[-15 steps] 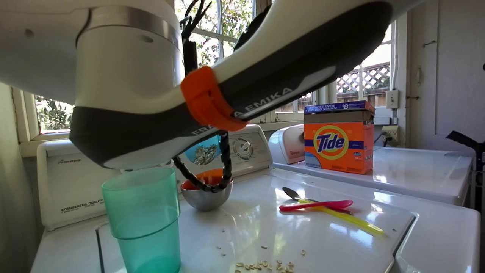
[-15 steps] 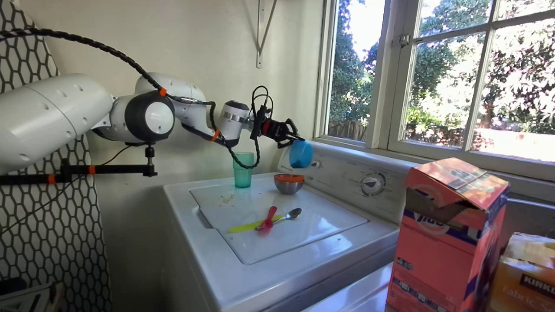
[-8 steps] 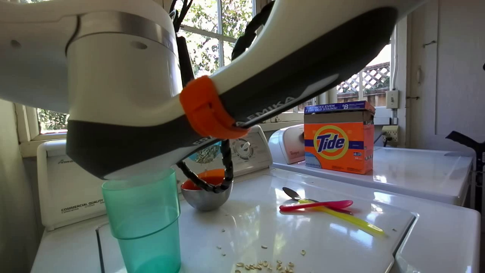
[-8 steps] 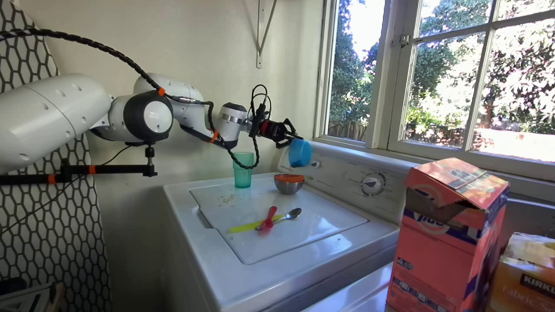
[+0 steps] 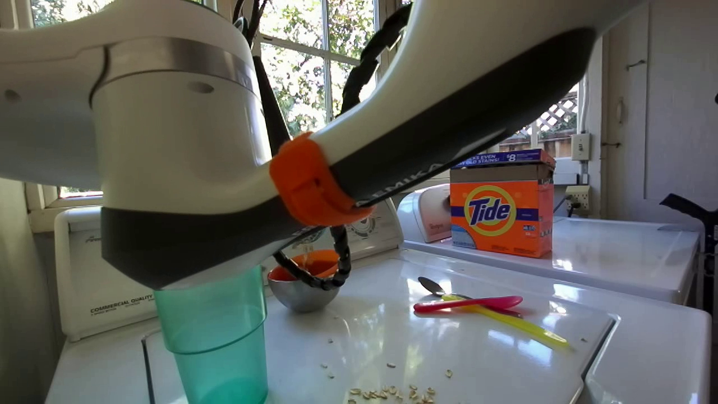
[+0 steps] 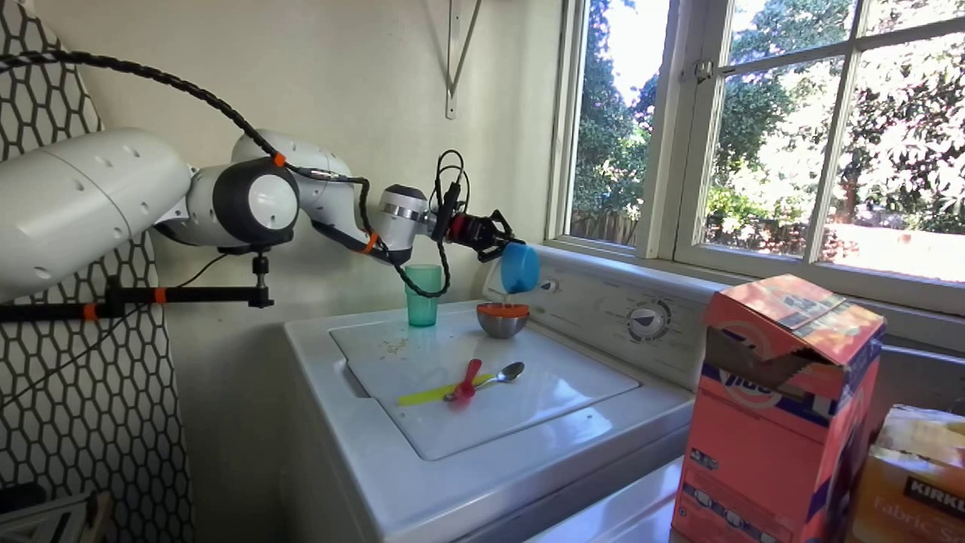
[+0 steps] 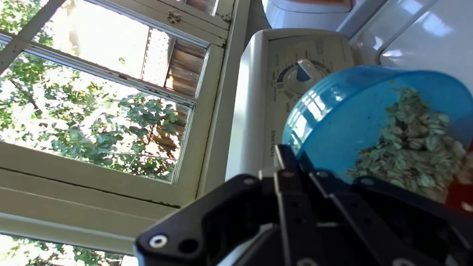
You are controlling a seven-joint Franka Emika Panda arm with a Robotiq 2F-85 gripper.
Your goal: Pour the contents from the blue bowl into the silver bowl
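Note:
The light-blue bowl (image 6: 520, 268) is tilted steeply on its side above the silver bowl (image 6: 503, 324). My gripper (image 7: 295, 159) is shut on the blue bowl's rim, one finger outside and one inside. In the wrist view the blue bowl (image 7: 343, 122) holds a pile of pale flakes (image 7: 414, 151) slid toward its lower side. A thin stream of flakes falls toward the silver bowl (image 5: 305, 295), whose orange-red inside shows. At the wrist view's right edge a red strip of the silver bowl (image 7: 460, 195) shows, with flakes at it. The arm hides most of the blue bowl in an exterior view.
A teal tumbler (image 5: 216, 342) stands near the silver bowl, under the arm. Crossed spoons, pink (image 5: 468, 304) and yellow (image 5: 521, 325) among them, lie on the washer lid. Loose flakes (image 5: 392, 393) are scattered there. The washer's control panel (image 6: 603, 294) rises behind the bowls.
The arm has lowered slightly and the blue bowl has tipped further. Flakes now fall from it toward the silver bowl, which has not moved.

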